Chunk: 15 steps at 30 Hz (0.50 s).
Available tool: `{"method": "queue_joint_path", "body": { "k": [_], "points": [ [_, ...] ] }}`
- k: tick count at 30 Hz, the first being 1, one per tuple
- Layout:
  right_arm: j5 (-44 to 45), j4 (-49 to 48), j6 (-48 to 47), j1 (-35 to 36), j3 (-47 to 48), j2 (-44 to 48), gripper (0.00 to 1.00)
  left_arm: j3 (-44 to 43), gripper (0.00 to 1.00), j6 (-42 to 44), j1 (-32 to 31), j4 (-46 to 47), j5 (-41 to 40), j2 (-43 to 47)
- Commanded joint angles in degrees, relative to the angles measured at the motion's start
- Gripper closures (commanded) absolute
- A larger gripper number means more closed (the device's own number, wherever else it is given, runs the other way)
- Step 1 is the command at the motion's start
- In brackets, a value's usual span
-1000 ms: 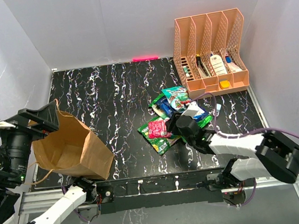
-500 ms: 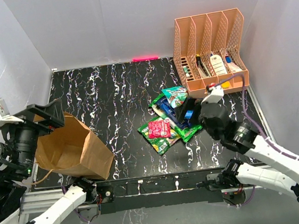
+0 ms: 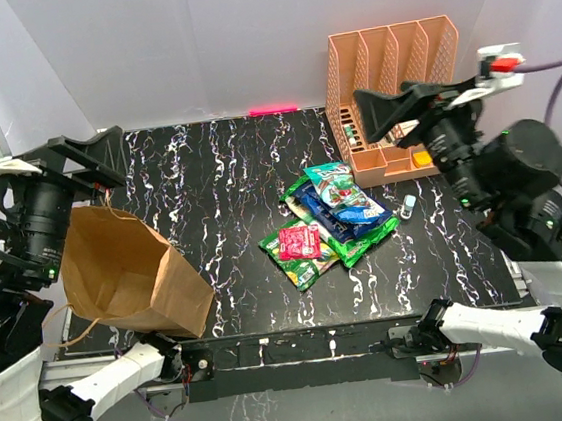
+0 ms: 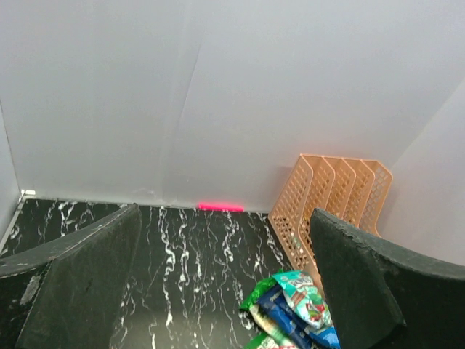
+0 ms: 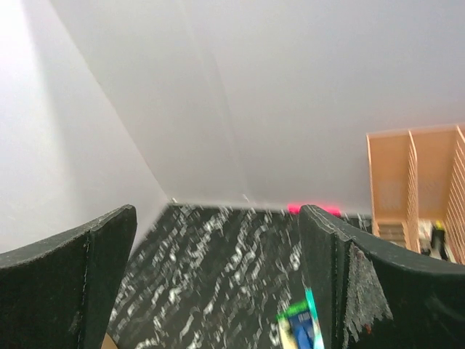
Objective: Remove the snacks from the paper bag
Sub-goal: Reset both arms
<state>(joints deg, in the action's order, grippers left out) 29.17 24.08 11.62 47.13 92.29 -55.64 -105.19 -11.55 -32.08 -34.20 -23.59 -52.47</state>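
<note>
Lifted the right claw point(image 5: 216, 214) clear of the snacks point(image 3: 327, 221), spread wide and empty like the left claw point(image 4: 225, 211), leaving them heaped on the tabletop point(image 3: 207, 178), well apart from the paper bag point(image 3: 133, 281), so likely finished.

right tool point(image 5: 216, 218) spread wide | orange rack point(image 5: 407, 182) at right edge | blue-green packet point(image 5: 299, 327) at bottom edge, blurred
</note>
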Motion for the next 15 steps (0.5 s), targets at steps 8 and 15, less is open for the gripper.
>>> {"method": "queue_joint_path", "body": {
  "k": [8, 15],
  "points": [
    [-2.91, -11.54, -3.76, -0.11, 3.36, 2.86, 0.02, -2.10, 0.02, 5.72, -0.23, 6.55, -2.02, 0.43],
    [3.27, -9.50, -5.26, -0.13, 2.93, 1.86, 0.02, -1.20, 0.02, 5.34, -0.22, 7.14, -2.35, 1.20]
  ]
}}
